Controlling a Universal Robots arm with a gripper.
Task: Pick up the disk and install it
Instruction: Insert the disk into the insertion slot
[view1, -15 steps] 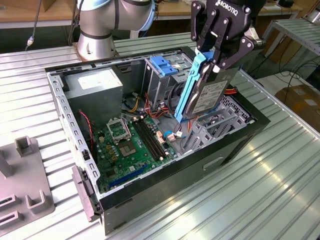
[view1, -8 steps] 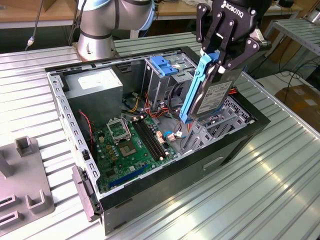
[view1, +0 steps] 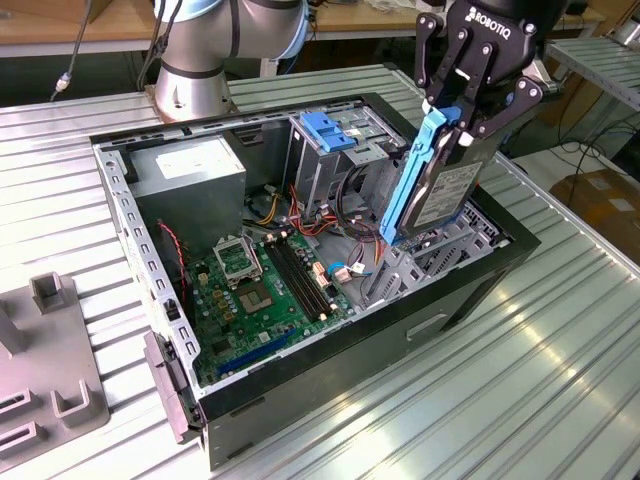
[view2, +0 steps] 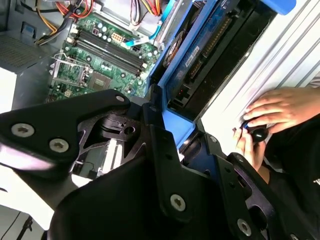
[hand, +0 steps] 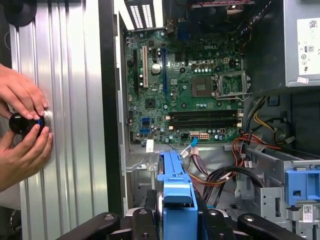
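Your gripper is clenched on the disk, which hangs tilted under the jaws, above the open computer case. Just beside it stand the drive cage and loose cables.

White lettering marks the pincer's black body. A white printed sticker sits on the disk's grey face, another on the power supply; their print is too small to read.

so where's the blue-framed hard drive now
Grey metal hard drive in blue plastic carrier: clamped on edge in the fingers above the open computer case, exterior view's right.
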